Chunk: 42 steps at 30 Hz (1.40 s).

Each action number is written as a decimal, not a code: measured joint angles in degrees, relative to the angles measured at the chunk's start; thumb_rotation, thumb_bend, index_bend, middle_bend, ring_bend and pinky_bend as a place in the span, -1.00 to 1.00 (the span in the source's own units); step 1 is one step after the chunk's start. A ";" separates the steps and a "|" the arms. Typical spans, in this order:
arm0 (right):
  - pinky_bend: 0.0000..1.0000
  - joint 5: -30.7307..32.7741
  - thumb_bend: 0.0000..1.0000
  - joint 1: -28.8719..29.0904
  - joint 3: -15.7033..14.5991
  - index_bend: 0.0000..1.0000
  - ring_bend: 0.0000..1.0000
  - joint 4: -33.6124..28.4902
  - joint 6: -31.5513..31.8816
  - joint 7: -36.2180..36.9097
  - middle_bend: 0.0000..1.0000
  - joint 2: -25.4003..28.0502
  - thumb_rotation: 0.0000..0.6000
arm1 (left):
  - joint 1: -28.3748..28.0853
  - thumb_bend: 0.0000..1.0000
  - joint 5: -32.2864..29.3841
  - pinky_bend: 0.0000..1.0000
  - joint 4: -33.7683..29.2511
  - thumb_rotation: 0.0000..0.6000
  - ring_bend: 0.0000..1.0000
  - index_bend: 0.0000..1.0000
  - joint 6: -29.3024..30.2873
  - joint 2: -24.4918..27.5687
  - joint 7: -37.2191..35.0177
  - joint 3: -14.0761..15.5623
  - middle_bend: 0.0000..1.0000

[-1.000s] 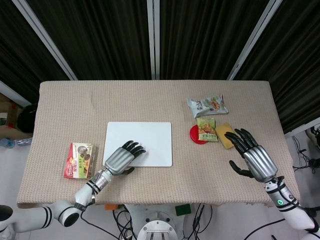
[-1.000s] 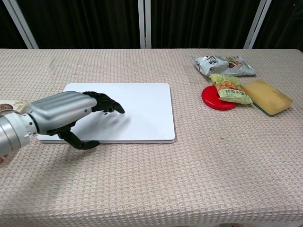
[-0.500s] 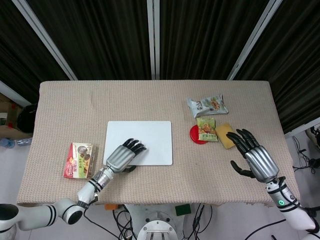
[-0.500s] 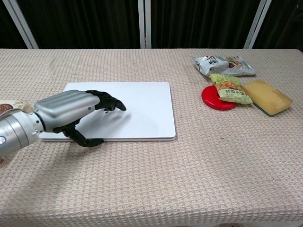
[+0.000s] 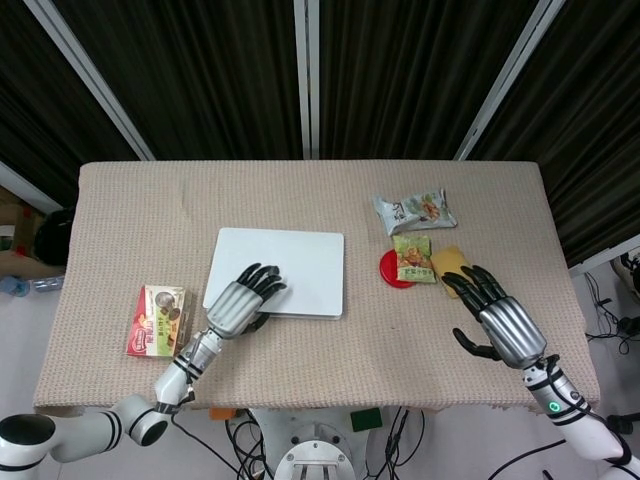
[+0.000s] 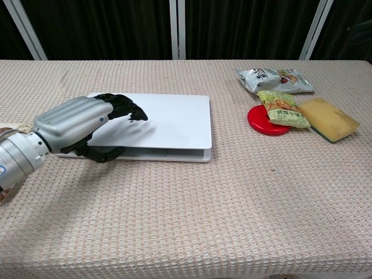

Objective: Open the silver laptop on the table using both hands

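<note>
The silver laptop (image 5: 295, 265) lies left of the table's middle, its lid (image 6: 168, 125) tilted up a little at the front so a dark gap shows above the base. My left thumb props up the lid's front left edge. In the chest view the left hand (image 6: 75, 125) has its fingers hovering above the lid and its thumb tucked under the edge. My right hand (image 5: 500, 322) hovers over the table's front right, fingers spread and empty, far from the laptop; the chest view does not show it.
A silver snack bag (image 5: 414, 211), a green packet (image 5: 412, 258) on a red disc (image 5: 388, 272) and a yellow sponge (image 5: 450, 264) sit right of the laptop, near my right hand. A snack box (image 5: 158, 320) lies by my left forearm.
The left hand has lifted the lid's front edge off the base, and the laptop has shifted slightly away. The right hand has drifted a little left and toward the front.
</note>
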 measured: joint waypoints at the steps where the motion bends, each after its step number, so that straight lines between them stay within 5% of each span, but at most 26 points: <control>1: -1.00 -0.07 -0.22 0.13 -0.18 -1.00 -1.00 0.01 -0.50 -0.08 -0.86 -0.13 1.00 | 0.09 0.08 0.52 -0.77 1.87 1.00 -0.80 -0.49 1.21 -0.97 -1.00 -0.05 -0.54; 9: -0.97 -0.60 0.05 2.42 -2.28 -1.00 -1.00 -0.38 -7.90 -1.20 -0.79 -1.43 1.00 | -0.38 0.22 2.64 -0.75 13.39 1.00 -0.77 -0.46 8.34 -7.21 -8.24 -1.91 -0.48; 16: -1.00 0.78 0.10 6.44 -2.70 -1.00 -1.00 -0.92 -17.27 -3.43 -0.90 -4.41 1.00 | -2.41 0.21 2.72 -0.76 14.55 1.00 -0.77 -0.46 10.73 -7.80 -10.50 -4.52 -0.48; 26: -1.00 6.94 0.09 12.37 1.65 -1.00 -1.00 1.46 -25.20 -7.63 -0.96 -13.23 1.00 | -3.64 0.21 1.89 -0.76 13.45 1.00 -0.77 -0.46 10.32 -6.92 -10.24 -5.16 -0.48; 42: -1.00 12.89 0.07 19.24 6.24 -1.00 -1.00 6.20 -31.58 -8.91 -0.96 -19.82 1.00 | -4.12 0.21 1.21 -0.77 13.60 1.00 -0.77 -0.47 10.33 -6.42 -10.34 -4.88 -0.49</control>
